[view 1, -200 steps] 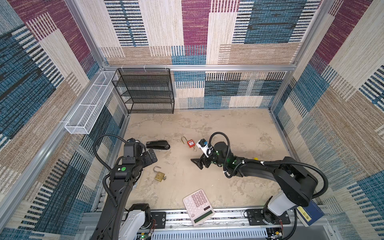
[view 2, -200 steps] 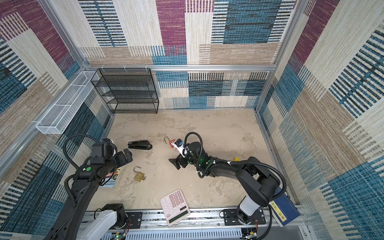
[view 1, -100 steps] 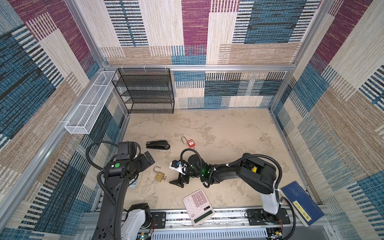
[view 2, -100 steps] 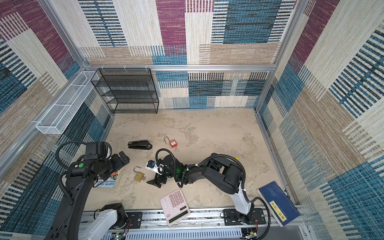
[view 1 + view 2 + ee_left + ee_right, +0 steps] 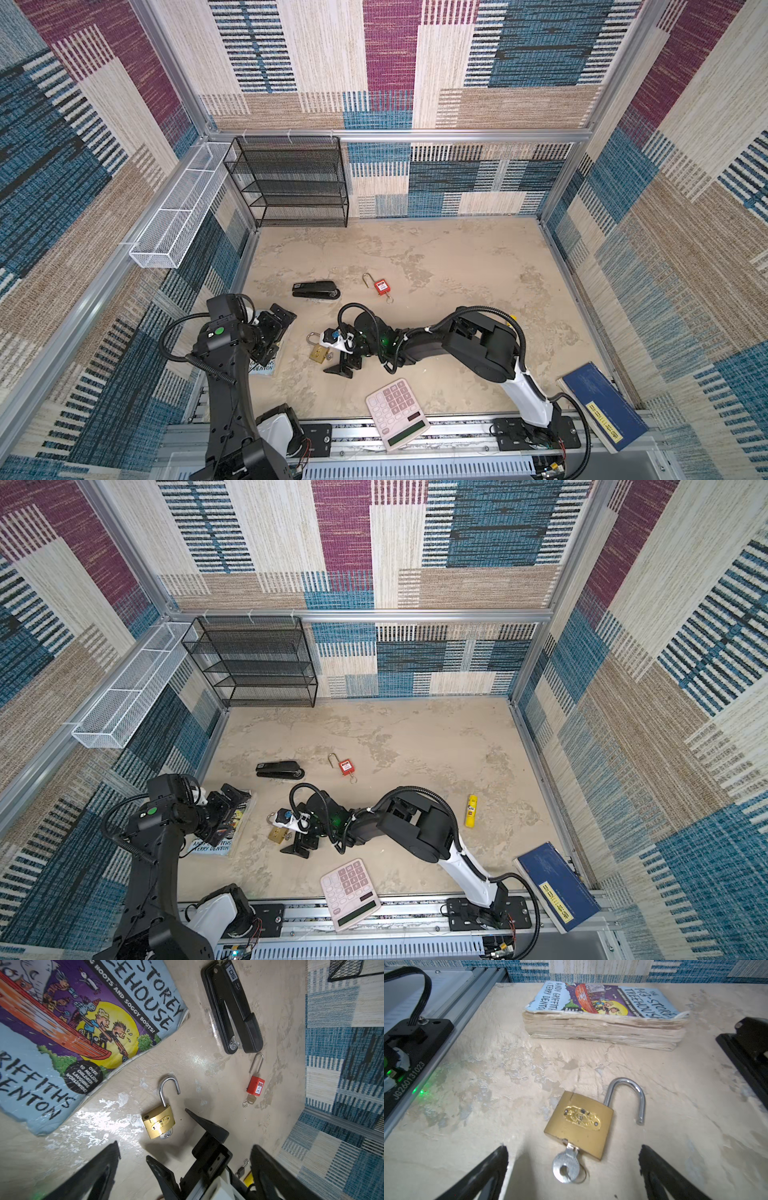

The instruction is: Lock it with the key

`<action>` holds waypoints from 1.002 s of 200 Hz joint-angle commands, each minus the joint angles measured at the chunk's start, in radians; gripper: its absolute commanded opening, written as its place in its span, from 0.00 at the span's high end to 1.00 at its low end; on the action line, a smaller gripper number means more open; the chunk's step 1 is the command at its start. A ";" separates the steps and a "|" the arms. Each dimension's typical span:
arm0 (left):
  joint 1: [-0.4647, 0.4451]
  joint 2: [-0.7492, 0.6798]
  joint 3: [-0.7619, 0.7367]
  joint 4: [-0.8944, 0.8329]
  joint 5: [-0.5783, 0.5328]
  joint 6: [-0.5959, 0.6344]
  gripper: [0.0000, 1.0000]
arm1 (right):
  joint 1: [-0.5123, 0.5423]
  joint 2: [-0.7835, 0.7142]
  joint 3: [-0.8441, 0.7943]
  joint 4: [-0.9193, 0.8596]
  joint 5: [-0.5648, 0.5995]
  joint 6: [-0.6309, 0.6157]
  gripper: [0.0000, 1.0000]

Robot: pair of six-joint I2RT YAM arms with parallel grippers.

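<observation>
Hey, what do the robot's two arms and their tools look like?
Both arms are mostly black with a white section near the base and a looping ribbed black cable. The left arm carries a round green sticker; the right arm shows a green light near its wrist. The left tool and right tool each have two black fingers tapering to points.

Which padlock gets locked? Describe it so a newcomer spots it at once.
On the beige tabletop, find the worn paperback book by the left wall. Just beside it the brass padlock lies flat, its silver shackle swung open and a key in its base. Unlike the small red padlock farther back by the black stapler, it is gold-coloured and squat.
</observation>
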 commanded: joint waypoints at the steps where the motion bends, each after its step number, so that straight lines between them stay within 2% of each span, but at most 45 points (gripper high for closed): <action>1: 0.025 0.001 -0.008 0.007 0.053 0.028 0.01 | 0.005 0.029 0.038 -0.025 -0.013 0.005 0.01; 26: 0.047 -0.003 -0.020 -0.001 0.060 0.049 0.00 | 0.013 0.066 0.085 -0.052 0.007 0.017 0.03; 57: 0.061 -0.003 -0.027 -0.006 0.073 0.058 0.00 | 0.015 0.100 0.135 -0.087 0.092 0.058 0.06; 99: 0.064 -0.007 -0.021 -0.018 0.065 0.073 0.00 | 0.014 0.117 0.159 -0.145 0.173 0.063 0.17; 175: 0.064 -0.042 -0.048 -0.020 0.088 0.058 0.00 | 0.010 0.073 0.090 -0.120 0.080 0.024 0.41; 200: 0.065 -0.049 -0.053 -0.026 0.088 0.054 0.01 | 0.011 0.067 0.088 -0.125 0.062 0.014 0.43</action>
